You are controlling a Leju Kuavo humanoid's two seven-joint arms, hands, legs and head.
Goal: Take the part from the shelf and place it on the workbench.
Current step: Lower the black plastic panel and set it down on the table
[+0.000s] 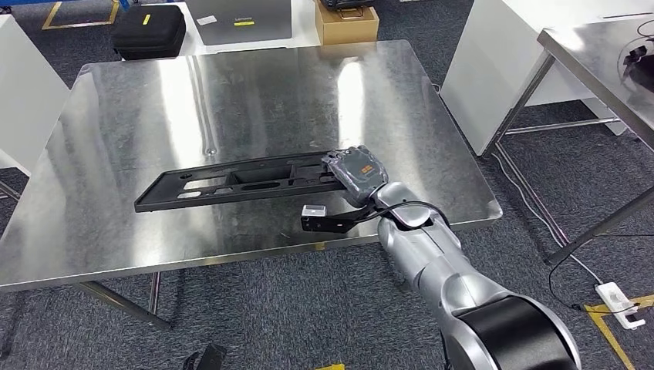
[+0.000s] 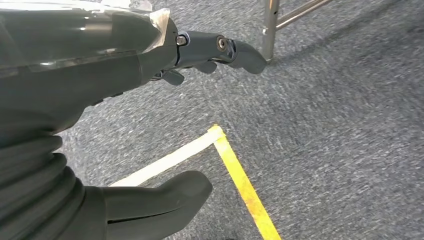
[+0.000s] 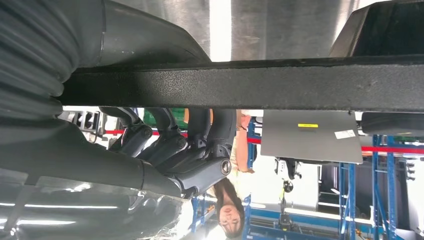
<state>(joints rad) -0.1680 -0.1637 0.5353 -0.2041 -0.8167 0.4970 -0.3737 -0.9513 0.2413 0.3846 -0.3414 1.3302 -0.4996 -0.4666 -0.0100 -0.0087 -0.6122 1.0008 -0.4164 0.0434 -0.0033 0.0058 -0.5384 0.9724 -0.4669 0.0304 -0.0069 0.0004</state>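
A long, flat, matte-black part [image 1: 231,183] with cut-out slots is gripped at one end by the right hand [image 1: 356,171], fingers [image 3: 165,142] curled around its textured edge, over the brushed-steel table [image 1: 116,116]. The left hand [image 2: 100,100] hangs empty, fingers apart, above grey carpet [image 2: 325,125] with yellow tape [image 2: 245,185].

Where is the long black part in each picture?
Head view: the black part lies across the steel workbench, its near end in the right hand.
Left wrist view: not in it.
Right wrist view: a dark bar straight across the picture.
Shared landmark: the shiny workbench top.
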